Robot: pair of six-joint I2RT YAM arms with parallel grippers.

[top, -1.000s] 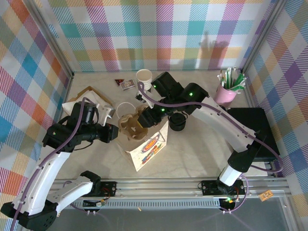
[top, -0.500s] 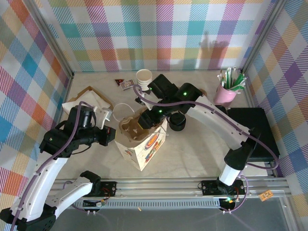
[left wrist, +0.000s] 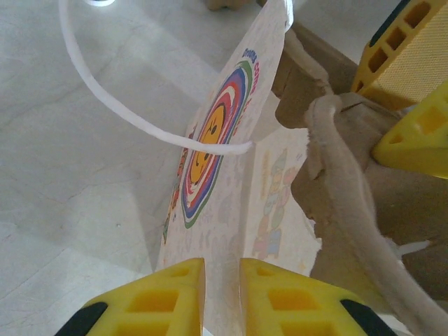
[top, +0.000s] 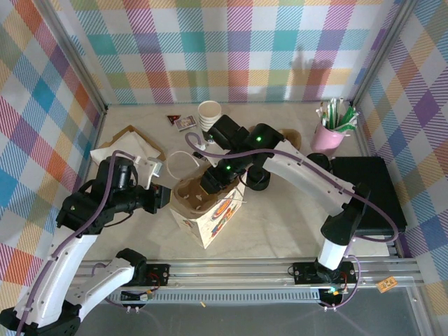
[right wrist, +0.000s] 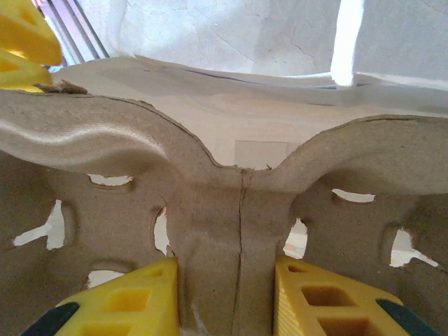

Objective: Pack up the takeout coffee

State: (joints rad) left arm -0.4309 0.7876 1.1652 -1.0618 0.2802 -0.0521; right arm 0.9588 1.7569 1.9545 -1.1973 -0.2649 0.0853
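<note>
Pushed deeper over the last second, the pulp carrier (top: 189, 197) sinks into the paper bag (top: 217, 218). The takeout coffee (top: 257, 181), seemingly the black-topped cup just right of the bag, is probably light and crushable, so it is best held around its wall. Away from it, the right gripper (right wrist: 225, 280) clamps the carrier and the left gripper (left wrist: 222, 271) pinches the bag's edge.

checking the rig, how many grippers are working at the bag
2. The left gripper pinches the paper bag at its left edge; the right gripper holds the cup carrier at the bag's mouth.
</note>
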